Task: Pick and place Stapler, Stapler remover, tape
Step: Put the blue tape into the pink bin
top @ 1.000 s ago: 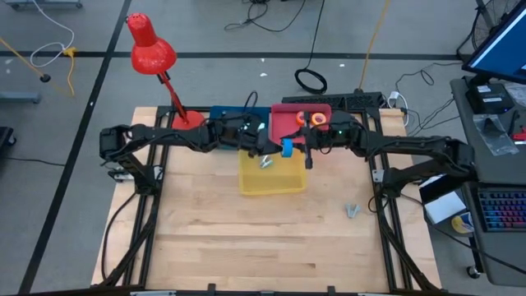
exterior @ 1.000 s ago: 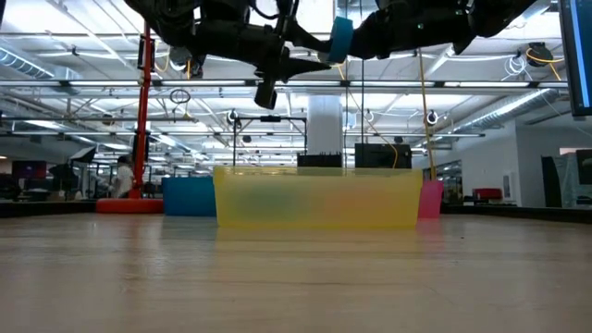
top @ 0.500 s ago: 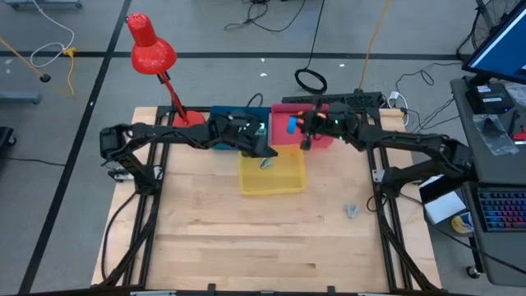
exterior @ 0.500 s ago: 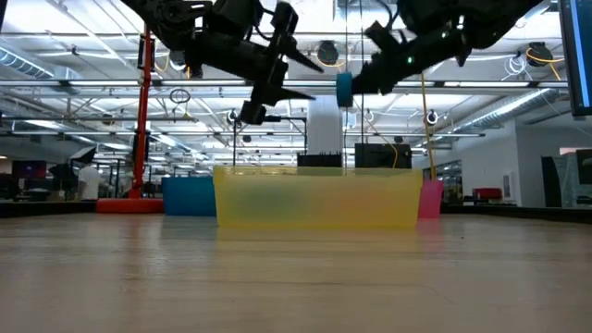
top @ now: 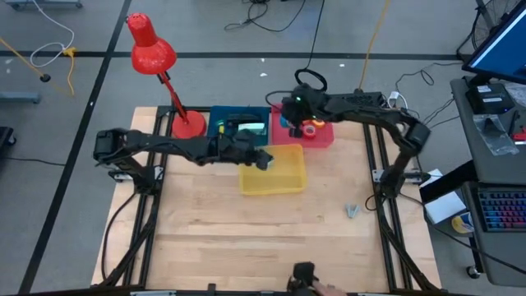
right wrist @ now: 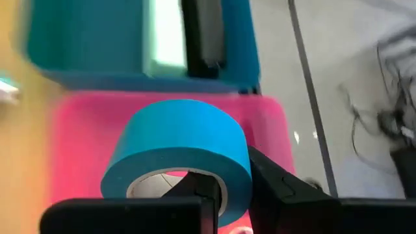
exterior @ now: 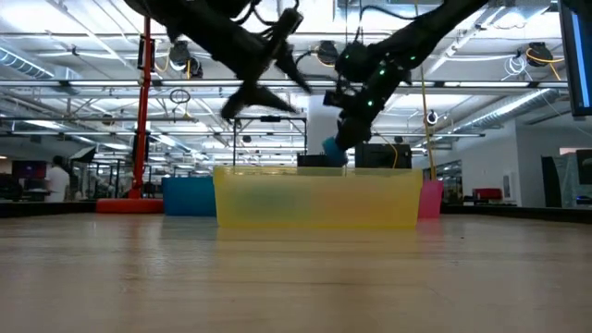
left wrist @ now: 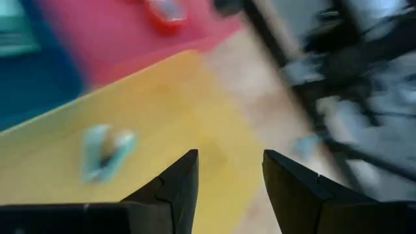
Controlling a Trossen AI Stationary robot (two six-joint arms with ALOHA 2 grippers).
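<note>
Three bins stood along the far edge of the table [top: 246,238]: a blue bin [top: 238,125], a pink bin [top: 322,136] and a yellow bin [top: 273,170] just in front. A red lamp [top: 152,53] rose at the far left corner. The near half lay open, except a small metal item [top: 352,211] near the right edge.

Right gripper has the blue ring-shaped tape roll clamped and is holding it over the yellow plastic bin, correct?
Not quite. The right gripper is shut on the blue ring-shaped tape roll, but over the pink plastic bin, not the yellow plastic bin. The right wrist view shows pink directly beneath the roll; the high view places that arm's end above the pink bin.
</note>
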